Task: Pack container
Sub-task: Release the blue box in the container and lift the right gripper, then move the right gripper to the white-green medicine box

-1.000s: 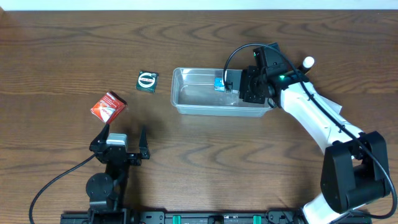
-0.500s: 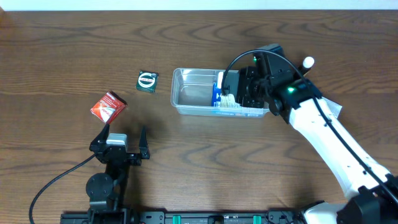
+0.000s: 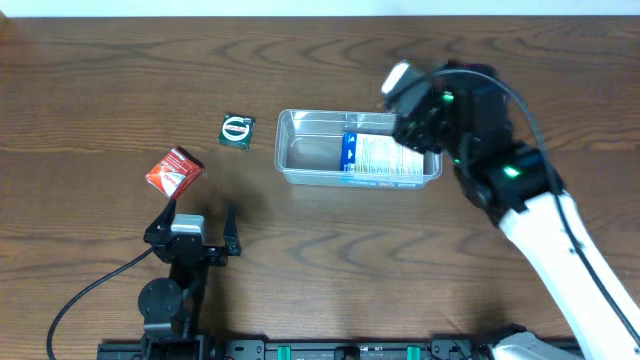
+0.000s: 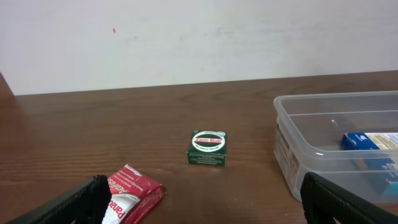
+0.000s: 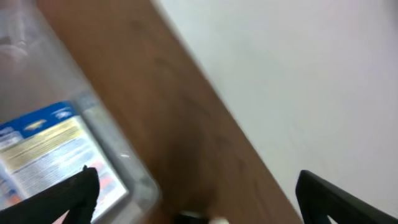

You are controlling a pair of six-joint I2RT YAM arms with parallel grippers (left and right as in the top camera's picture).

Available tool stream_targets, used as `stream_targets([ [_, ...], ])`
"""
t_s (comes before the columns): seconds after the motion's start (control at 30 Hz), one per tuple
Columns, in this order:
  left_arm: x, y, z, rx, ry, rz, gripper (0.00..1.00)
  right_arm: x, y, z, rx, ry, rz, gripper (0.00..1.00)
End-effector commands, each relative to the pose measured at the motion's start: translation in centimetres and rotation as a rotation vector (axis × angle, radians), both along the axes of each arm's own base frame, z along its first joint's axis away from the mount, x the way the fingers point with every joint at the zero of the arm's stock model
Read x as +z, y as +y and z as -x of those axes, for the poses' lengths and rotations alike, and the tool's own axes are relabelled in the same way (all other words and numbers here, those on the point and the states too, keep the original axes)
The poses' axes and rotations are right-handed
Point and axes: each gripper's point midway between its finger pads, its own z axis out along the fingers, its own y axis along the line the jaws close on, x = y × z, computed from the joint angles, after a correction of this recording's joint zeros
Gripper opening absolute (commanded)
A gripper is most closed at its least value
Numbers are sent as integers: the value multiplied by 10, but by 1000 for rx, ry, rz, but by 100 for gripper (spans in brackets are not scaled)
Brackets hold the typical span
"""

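The clear container sits mid-table. A blue and white box lies flat in its right half. My right gripper hovers above the container's right end, open, with nothing between its fingers. In the right wrist view the box and the container's corner lie below the left finger of the gripper. My left gripper rests open near the front edge. From the left wrist, the gripper faces the small green box, with the container off to the right.
A red packet lies just beyond the left gripper, close to its left finger in the left wrist view. A small green box stands left of the container, also visible from the left wrist. A white wall bounds the table's far edge.
My right gripper opened and let go of the blue and white box, which now lies flat in the container. The right arm lifted and drew back to the right. The left arm stayed put.
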Motion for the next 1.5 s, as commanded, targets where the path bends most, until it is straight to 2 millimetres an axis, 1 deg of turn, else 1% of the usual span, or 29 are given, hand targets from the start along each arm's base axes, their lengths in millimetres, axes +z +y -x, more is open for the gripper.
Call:
stream_targets([
  [0.0,-16,-2,1,-10,47,5,98,18,-55,-1,-297,-15,-169,99],
  [0.1,-16,-2,1,-10,47,5,98,2,-96,6,-499,61,-300,99],
  [0.17,-16,-2,1,-10,47,5,98,-16,-125,17,-649,135,-368,99],
  [0.23,-16,-2,1,-10,47,5,98,-33,-155,33,-830,204,-454,99],
  [0.27,-16,-2,1,-10,47,5,98,-40,-167,40,-907,229,-501,99],
  [0.33,-16,-2,1,-10,47,5,98,-51,-182,52,-1002,292,-602,99],
  [0.4,-16,-2,1,-10,47,5,98,-58,-185,60,-1020,362,-686,99],
  [0.5,-16,-2,1,-10,47,5,98,-62,-182,65,-993,439,-781,99],
  [0.53,-16,-2,1,-10,47,5,98,-62,-182,65,-987,447,-798,99],
  [0.63,-16,-2,1,-10,47,5,98,-62,-189,64,-1008,430,-807,99],
  [0.7,-16,-2,1,-10,47,5,98,-63,-201,63,-1111,397,-855,99],
  [0.77,-16,-2,1,-10,47,5,98,-70,-217,64,-1243,365,-893,99],
  [0.87,-16,-2,1,-10,47,5,98,-87,-242,69,-1468,323,-929,99],
  [1.0,-16,-2,1,-10,47,5,98,-116,-256,68,-1627,348,-956,99],
  [1.13,-16,-2,1,-10,47,5,98,-148,-263,65,-1738,399,-971,99],
  [1.3,-16,-2,1,-10,47,5,98,-183,-264,60,-1851,445,-989,98],
  [1.37,-16,-2,1,-10,47,5,98,-195,-265,57,-1894,451,-1003,96],
  [1.47,-16,-2,1,-10,47,5,98,-209,-265,50,-1915,460,-1026,96],
])
